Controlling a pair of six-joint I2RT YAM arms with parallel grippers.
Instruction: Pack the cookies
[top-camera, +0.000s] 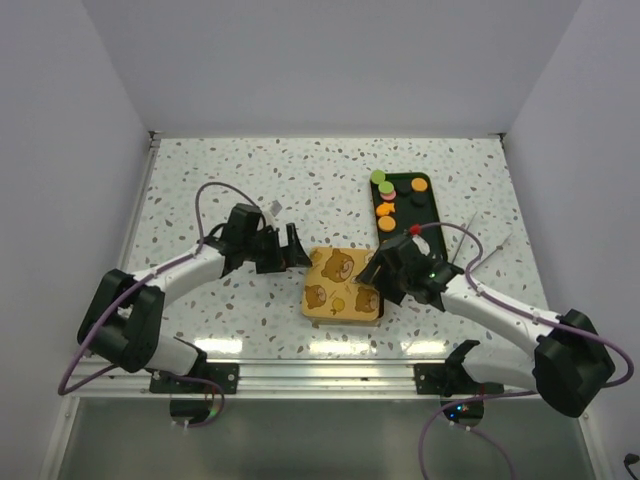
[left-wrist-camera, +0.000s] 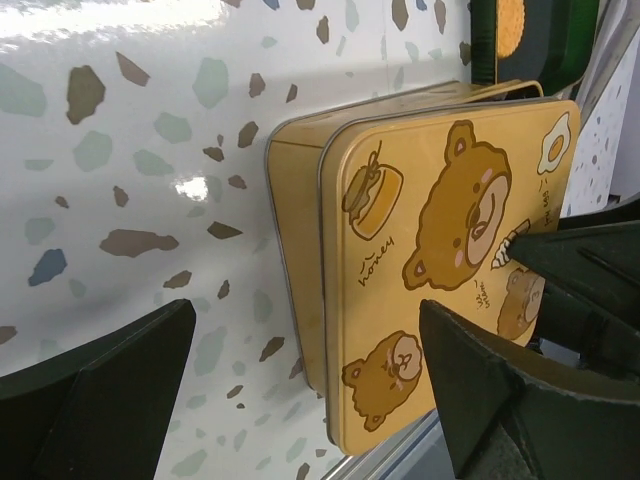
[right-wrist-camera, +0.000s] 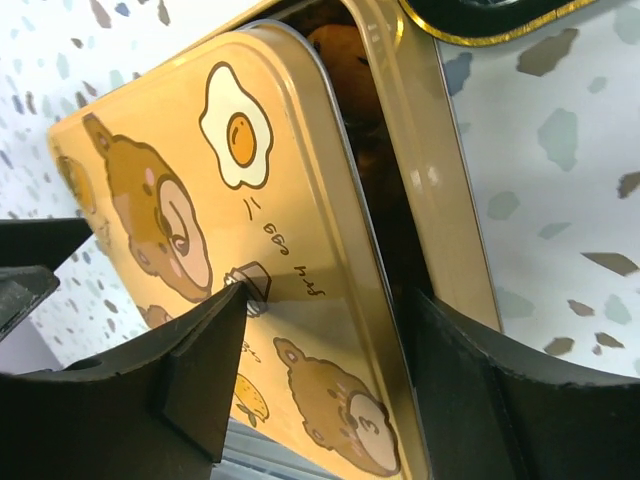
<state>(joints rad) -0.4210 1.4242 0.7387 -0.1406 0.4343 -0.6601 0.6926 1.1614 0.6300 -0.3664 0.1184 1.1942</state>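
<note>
Nearest, the tin (left-wrist-camera: 295, 260) sat on the surface (top-camera: 220, 180) with its bear-printed lid (left-wrist-camera: 450, 200) ajar, and a cookie (right-wrist-camera: 338, 48) showed in the gap. The right gripper (top-camera: 372, 272) straddled the lid's right edge with its fingers apart; I could not tell whether it clamped the lid. The left gripper (top-camera: 298, 250) hung wide and empty just left of the tin. Farther right, several cookies (top-camera: 387, 224) lay on a dark tray (top-camera: 427, 205), so packing looked only partly done.

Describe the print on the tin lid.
Yellow-orange lid printed with brown bears, a honey jar and a fried egg; left wrist view shows it best.
</note>
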